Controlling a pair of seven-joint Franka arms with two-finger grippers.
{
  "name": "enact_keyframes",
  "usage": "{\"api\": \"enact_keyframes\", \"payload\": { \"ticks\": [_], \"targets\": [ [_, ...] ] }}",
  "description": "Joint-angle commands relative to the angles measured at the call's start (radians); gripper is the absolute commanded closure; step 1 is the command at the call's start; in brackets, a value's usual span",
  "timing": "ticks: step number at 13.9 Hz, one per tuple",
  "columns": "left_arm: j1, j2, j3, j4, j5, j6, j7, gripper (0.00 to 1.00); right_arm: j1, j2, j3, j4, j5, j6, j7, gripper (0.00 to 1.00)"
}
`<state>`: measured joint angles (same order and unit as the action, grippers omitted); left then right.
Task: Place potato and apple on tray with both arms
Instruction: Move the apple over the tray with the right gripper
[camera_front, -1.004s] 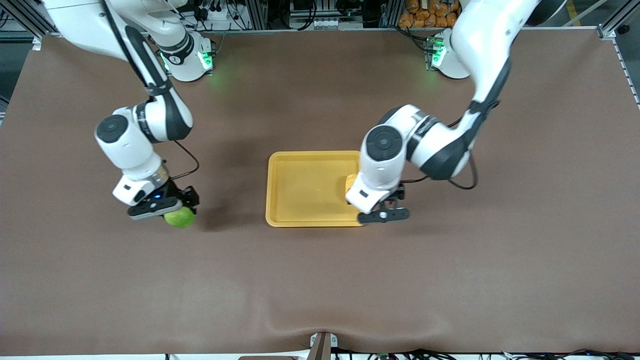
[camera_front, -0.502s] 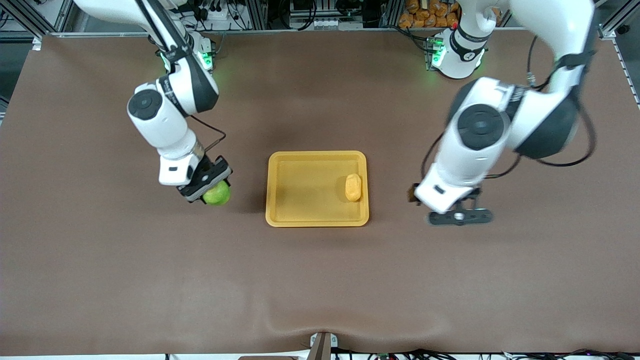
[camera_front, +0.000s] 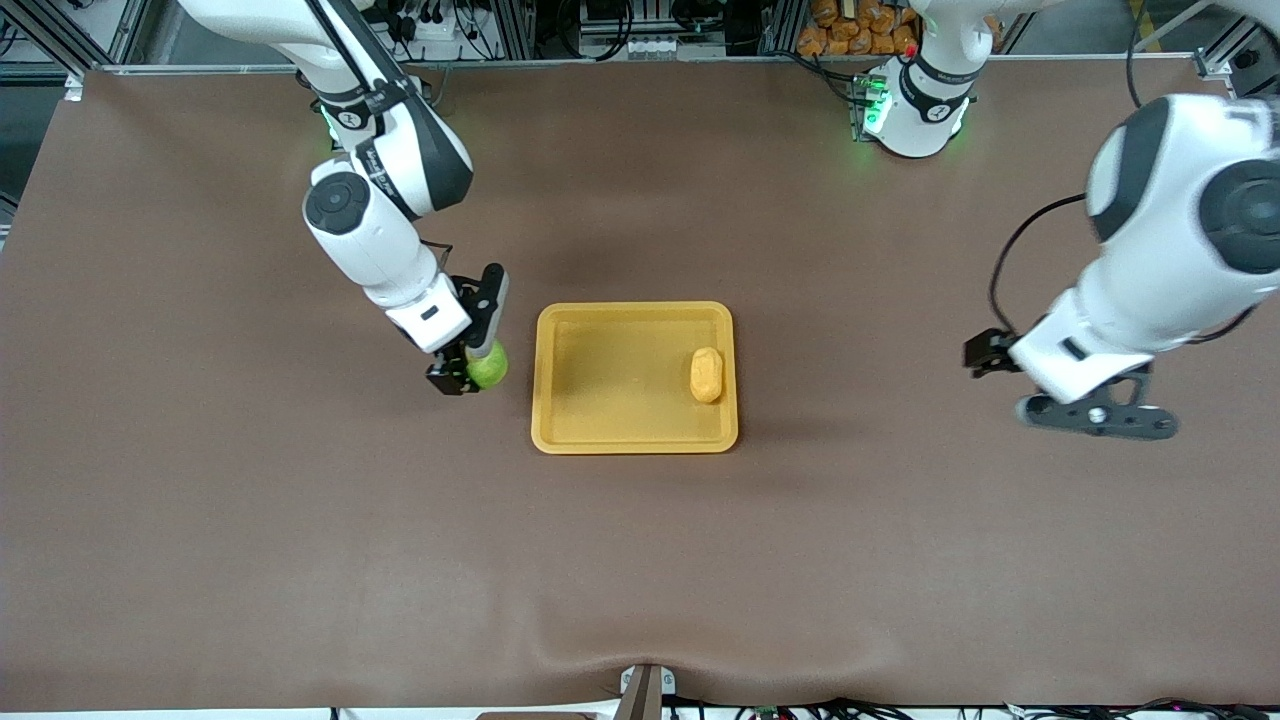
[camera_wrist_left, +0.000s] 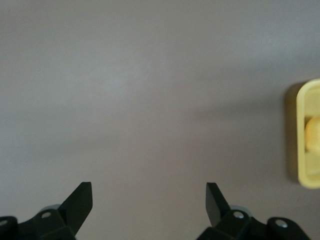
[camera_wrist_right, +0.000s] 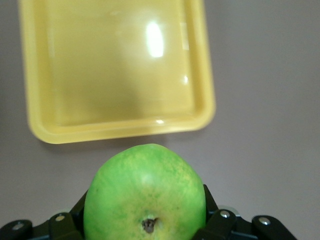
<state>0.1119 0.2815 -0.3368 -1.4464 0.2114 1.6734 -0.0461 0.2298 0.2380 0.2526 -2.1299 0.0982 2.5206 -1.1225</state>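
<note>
So, one shallow rectangular yellow-orange plastic tray with rounded corners and a raised rim is seen mid-tabletop. Exactly one thing is held inside it: a small oblong yellow-orange potato, laid flat on the tray floor close to the rim at the left arm's end. The rest of the tray floor is just glossy plastic, with a glare spot picked up in the right wrist view.

Count-wise: one tray, one potato, one small round bright green apple, two white jointed arms.

The apple is clamped in the right gripper, fingers clenched on both sides of it, stem dimple turned toward the wrist camera. It's carried above the bare tabletop just beside the tray's rim at the right arm's end, not over the tray itself.

The left gripper is held up over bare tabletop well apart from the tray, toward the left arm's end, fingers spread wide with nothing between them.

The tabletop is covered with a plain brown mat, slightly puckered at the edge nearest the front camera. Along the top of the front view, aluminium framing, cables and the two arm bases with green lights can be made out.
</note>
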Motion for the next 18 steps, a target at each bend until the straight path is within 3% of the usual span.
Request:
{"api": "enact_keyframes", "payload": {
  "ticks": [1,5,10,11,13,14,18],
  "targets": [
    [0.04,-0.119,-0.008,-0.095,-0.036,-0.024,0.057,0.0,0.011,0.098,0.001,0.115,0.083,-0.119,-0.164,1.0],
    [0.126,-0.192,-0.007,-0.115,-0.124,-0.049,0.077,0.0,0.061,0.184,-0.003,0.214,0.146,-0.18,-0.328,1.0],
    [0.13,-0.251,-0.001,-0.114,-0.122,-0.086,0.077,0.0,0.13,0.279,-0.016,0.303,0.141,-0.166,-0.269,1.0],
    [0.13,-0.257,0.001,-0.111,-0.121,-0.092,0.077,0.0,0.17,0.303,-0.051,0.326,0.131,-0.163,-0.19,1.0],
    [0.13,-0.265,0.004,-0.108,-0.116,-0.095,0.078,0.0,0.319,0.314,-0.215,0.341,0.133,-0.166,-0.152,1.0],
    [0.13,-0.275,0.004,-0.108,-0.116,-0.101,0.081,0.0,0.374,0.317,-0.263,0.338,0.143,-0.161,-0.148,1.0],
    [0.129,-0.289,0.002,-0.101,-0.121,-0.121,0.078,0.0,0.401,0.345,-0.276,0.341,0.14,-0.125,-0.148,1.0]
  ]
}}
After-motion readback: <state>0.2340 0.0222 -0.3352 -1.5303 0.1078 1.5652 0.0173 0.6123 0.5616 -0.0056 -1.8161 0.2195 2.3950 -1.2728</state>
